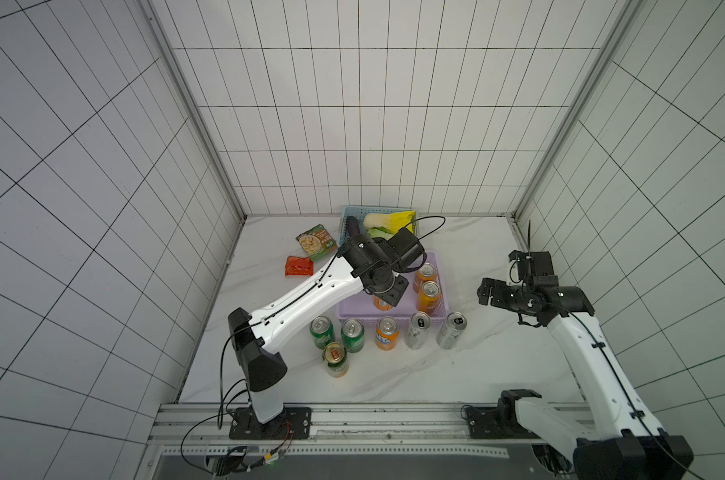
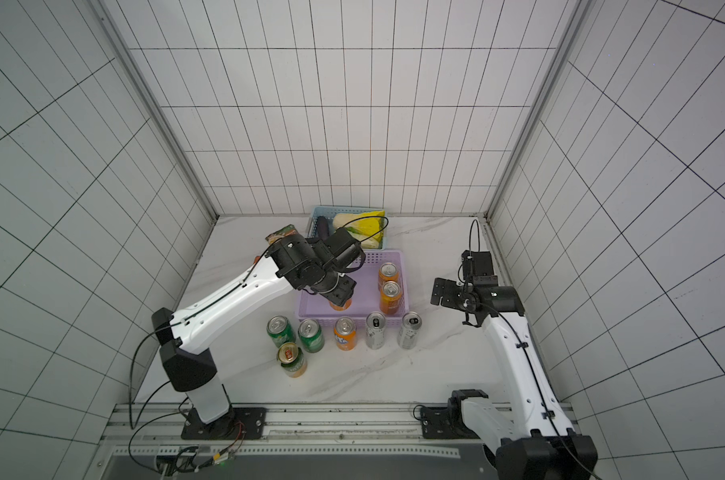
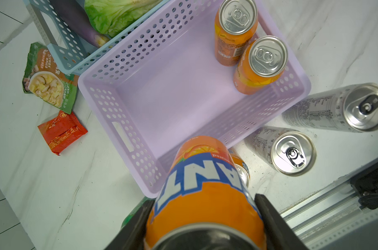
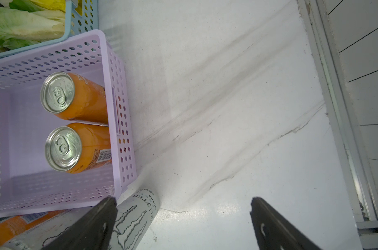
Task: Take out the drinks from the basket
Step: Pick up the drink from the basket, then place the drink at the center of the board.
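My left arm (image 1: 310,295), my right arm (image 1: 581,345): white shells, black joint housings, thin black cables clipped alongside. My left gripper (image 3: 204,211), right gripper (image 4: 182,202): flat matt-black fingers (image 4: 270,227). Black base plates (image 1: 298,419).

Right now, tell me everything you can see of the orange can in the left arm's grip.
The orange can is metal, orange with a blue band of white letters and an orange-slice picture. It stands upright, clamped between the dark fingers of the left end effector, over a corner of the lilac basket on the robot's side. Its base does not touch the basket floor.
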Robot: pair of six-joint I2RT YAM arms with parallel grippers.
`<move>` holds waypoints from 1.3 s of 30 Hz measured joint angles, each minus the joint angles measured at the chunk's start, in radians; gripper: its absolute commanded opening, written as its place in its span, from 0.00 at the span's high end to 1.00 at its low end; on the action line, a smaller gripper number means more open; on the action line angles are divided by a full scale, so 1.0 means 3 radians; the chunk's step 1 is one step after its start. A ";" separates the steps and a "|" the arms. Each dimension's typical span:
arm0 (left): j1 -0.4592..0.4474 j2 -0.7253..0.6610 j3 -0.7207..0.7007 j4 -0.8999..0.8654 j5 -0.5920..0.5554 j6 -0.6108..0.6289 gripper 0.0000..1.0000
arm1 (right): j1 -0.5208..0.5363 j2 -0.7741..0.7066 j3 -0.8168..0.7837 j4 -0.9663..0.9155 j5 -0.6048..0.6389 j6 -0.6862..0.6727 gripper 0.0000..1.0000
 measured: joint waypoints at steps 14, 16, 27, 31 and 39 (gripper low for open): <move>-0.0443 -0.0899 -0.0910 -0.0045 0.0011 -0.0309 0.49 | 0.0000 0.0001 0.0000 0.0000 0.0000 -0.0010 0.01; -0.0515 -0.0971 -0.1031 -0.0023 0.0011 -0.0364 0.49 | 0.0000 0.0001 0.0000 -0.0001 0.0000 -0.0011 0.01; -0.0795 -0.1129 -0.1689 0.0292 -0.0005 -0.0623 0.49 | 0.0000 0.0001 0.0000 -0.0001 0.0000 -0.0011 0.00; -0.0839 -0.1129 -0.1946 0.0462 -0.0005 -0.0671 0.49 | 0.0000 0.0001 0.0000 -0.0001 0.0003 -0.0011 0.00; -0.0849 -0.1129 -0.2359 0.0868 -0.0017 -0.0736 0.50 | 0.0000 0.0001 0.0000 -0.0001 0.0010 -0.0011 0.00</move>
